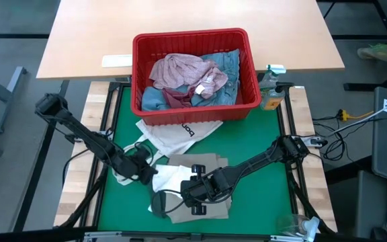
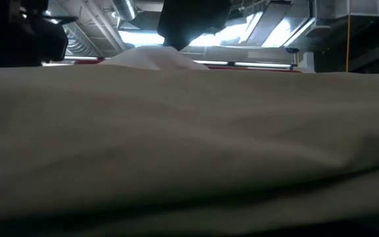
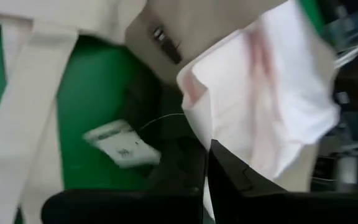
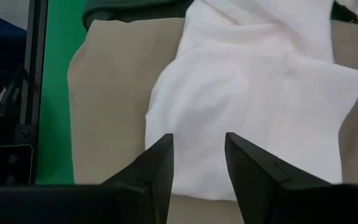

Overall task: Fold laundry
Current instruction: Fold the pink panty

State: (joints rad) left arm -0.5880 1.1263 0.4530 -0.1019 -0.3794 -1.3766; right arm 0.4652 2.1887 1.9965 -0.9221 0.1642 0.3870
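Observation:
A white garment [image 1: 170, 178] lies partly on the folded beige trousers [image 1: 203, 168] on the green mat. My left gripper [image 1: 148, 172] is at the garment's left end and shut on it; in its wrist view the white cloth [image 3: 260, 106] bunches up in front of the fingers. My right gripper [image 4: 197, 168] hovers open just above the garment's other part [image 4: 247, 93], touching nothing. A pink top [image 1: 183, 70] and blue jeans [image 1: 230, 64] lie in the red basket [image 1: 193, 40]. My left gripper pinches a bunched edge of the white garment [image 3: 205, 163] between its two fingers, coming slanting down from the table's left. How many layers it has cannot be told. That end is raised; the rest of the garment rests on the beige trousers.
A white tote bag [image 1: 177, 131] with its strap [image 3: 30, 93] lies between the basket and the trousers. A small paper tag [image 3: 120, 144] sits on the mat [image 1: 123, 107]. Bottles [image 1: 271, 84] stand right of the basket. In the low view, beige cloth [image 2: 189, 151] fills the foreground.

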